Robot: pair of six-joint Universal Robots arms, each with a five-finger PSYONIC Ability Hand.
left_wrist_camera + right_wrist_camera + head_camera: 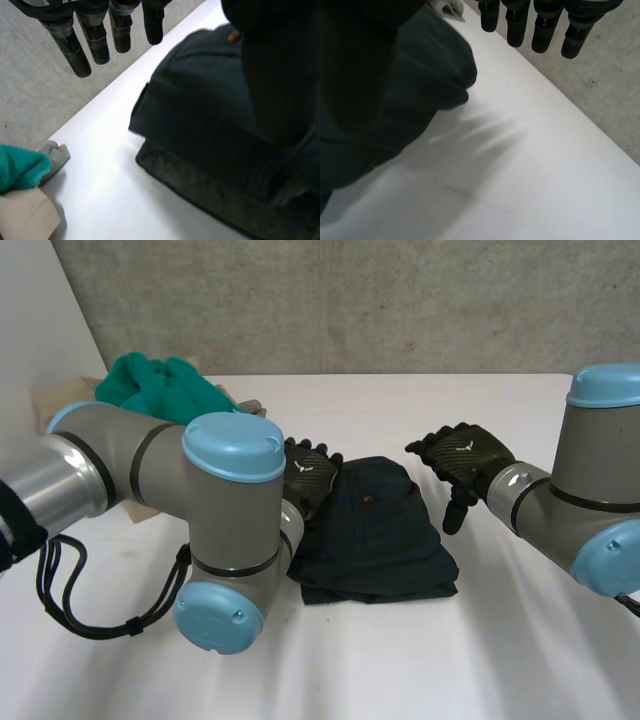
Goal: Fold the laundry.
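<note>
– White bench (520, 640) before a concrete wall, head view: status?
– Dark garment (375, 530) lay mid-bench, already folded compact. Left hand (305, 475) sat at one side edge; right hand (462, 458) hung just beside the other. Green cloth (160, 388) was piled at the back.
– Left wrist view?
– Fingers (95, 37) straight, apart, holding nothing.
– Right wrist view?
– Same: fingers (540, 25) straight, empty, above bare bench.
– Step?
– Judged between folds. Next move: grip an edge for a final fold, or fetch the green cloth.
</note>
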